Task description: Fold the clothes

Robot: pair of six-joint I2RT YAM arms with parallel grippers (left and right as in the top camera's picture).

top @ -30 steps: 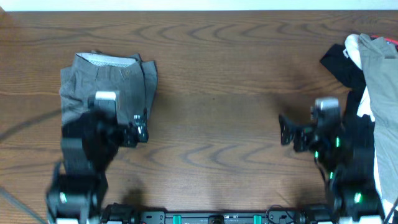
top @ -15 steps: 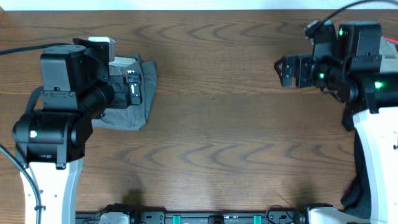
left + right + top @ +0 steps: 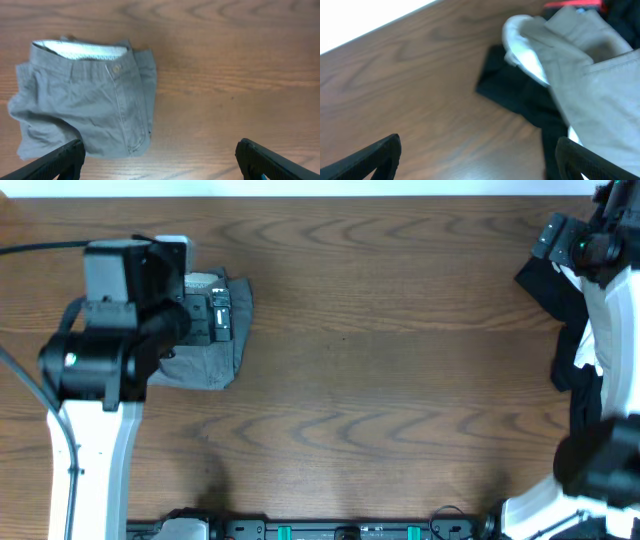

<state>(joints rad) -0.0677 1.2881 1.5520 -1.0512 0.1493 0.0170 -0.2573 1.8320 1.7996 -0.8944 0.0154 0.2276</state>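
Folded dark grey shorts [image 3: 85, 107] with a dotted white waistband lining [image 3: 80, 49] lie at the table's far left [image 3: 205, 365]. My left gripper [image 3: 218, 315] hovers above them, open and empty [image 3: 160, 162], its left fingertip [image 3: 57, 160] over the shorts' near edge. At the far right lies a pile of clothes: a khaki-grey garment [image 3: 592, 65], a white piece [image 3: 525, 45] and a black one [image 3: 520, 97] [image 3: 558, 285]. My right gripper [image 3: 553, 240] hangs open [image 3: 477, 160] over bare wood at the pile's left edge, holding nothing.
The wooden table [image 3: 400, 380] stretches between the two arms. A red item [image 3: 575, 4] peeks out behind the pile. The table's far edge [image 3: 375, 27] runs close behind the right gripper. The right arm's white link [image 3: 600, 310] covers part of the pile.
The left arm rose a little and moved slightly forward above the folded shorts. The right arm swung from the front right to the far right corner by the pile. Both grippers stayed open.
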